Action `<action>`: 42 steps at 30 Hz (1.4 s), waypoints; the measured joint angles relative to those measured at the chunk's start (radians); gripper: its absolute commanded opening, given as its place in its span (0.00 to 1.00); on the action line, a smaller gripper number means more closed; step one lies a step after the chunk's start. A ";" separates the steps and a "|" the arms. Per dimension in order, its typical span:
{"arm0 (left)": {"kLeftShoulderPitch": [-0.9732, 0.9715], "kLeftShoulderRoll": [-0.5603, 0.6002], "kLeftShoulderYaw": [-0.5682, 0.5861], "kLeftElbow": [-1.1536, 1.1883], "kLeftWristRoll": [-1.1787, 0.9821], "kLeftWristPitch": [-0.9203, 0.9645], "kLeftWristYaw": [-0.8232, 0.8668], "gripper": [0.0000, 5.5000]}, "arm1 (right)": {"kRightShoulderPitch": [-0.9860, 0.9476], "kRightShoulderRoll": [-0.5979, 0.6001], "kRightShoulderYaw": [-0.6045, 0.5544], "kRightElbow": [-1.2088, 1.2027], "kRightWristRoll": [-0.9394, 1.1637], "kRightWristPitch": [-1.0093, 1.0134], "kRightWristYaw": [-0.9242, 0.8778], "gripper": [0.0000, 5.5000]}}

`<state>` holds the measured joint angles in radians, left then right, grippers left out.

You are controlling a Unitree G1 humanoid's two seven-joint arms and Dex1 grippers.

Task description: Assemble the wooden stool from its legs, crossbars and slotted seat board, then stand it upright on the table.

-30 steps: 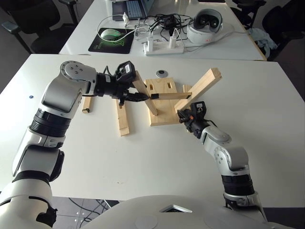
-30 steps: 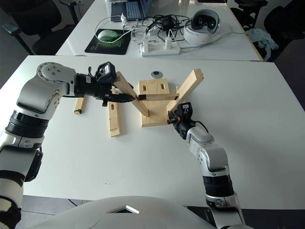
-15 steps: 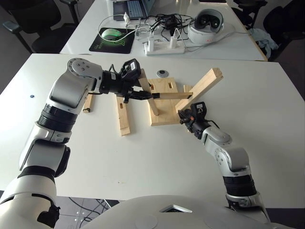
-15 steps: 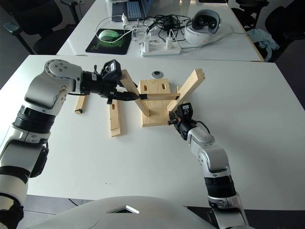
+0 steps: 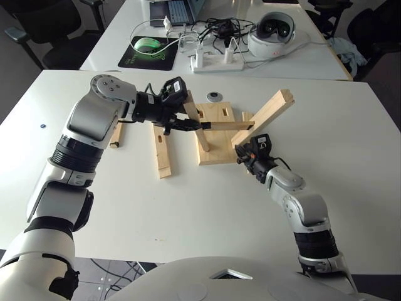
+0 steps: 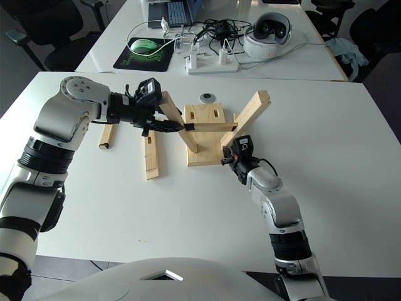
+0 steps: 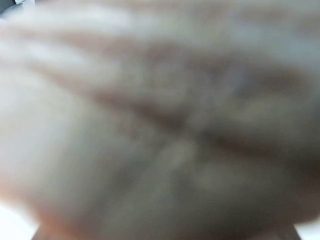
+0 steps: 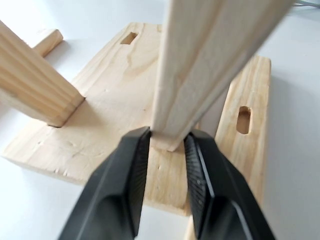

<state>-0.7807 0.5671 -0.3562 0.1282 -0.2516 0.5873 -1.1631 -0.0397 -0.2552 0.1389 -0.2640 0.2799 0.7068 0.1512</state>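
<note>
- Seat board (image 5: pixel 219 150) lies flat on the table (image 5: pixel 351 157), left leg (image 5: pixel 202 139) and right leg (image 5: pixel 266 116) slanting up from it.
- Right gripper (image 8: pixel 167 139) clamps the right leg's foot.
- Left gripper (image 5: pixel 190 124) sits at the crossbar (image 5: pixel 229 125) end; can't tell its grip.

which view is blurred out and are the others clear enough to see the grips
Left wrist view: pure blur, something pale against the lens. Right wrist view: clear, right gripper clamps a leg at its end. Eye views: even light, soft shadows, left gripper too small to judge.

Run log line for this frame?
left gripper: at crossbar end, grip unclear | right gripper: shut on right-hand leg, at seat board | assembly: incomplete
</note>
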 measured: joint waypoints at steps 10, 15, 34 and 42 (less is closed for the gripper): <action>0.093 -0.025 0.085 -0.028 -0.022 -0.070 0.072 0.61 | 0.002 0.028 0.008 -0.011 0.000 0.020 0.000 0.18; 0.129 -0.008 0.128 -0.043 -0.033 -0.062 0.089 0.74 | 0.011 0.046 0.023 -0.017 0.000 0.023 0.000 0.18; 0.350 0.316 0.437 -0.212 -0.131 0.072 0.073 0.80 | 0.015 0.188 0.026 -0.041 0.000 0.077 -0.057 0.18; 0.533 0.142 0.526 -0.350 -0.119 0.060 0.384 0.80 | -0.008 0.214 -0.005 -0.065 -0.017 0.140 -0.124 0.18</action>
<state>-0.2473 0.7092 0.1699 -0.2214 -0.3710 0.6475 -0.7787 -0.0476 -0.0411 0.1335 -0.3291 0.2632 0.8465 0.0274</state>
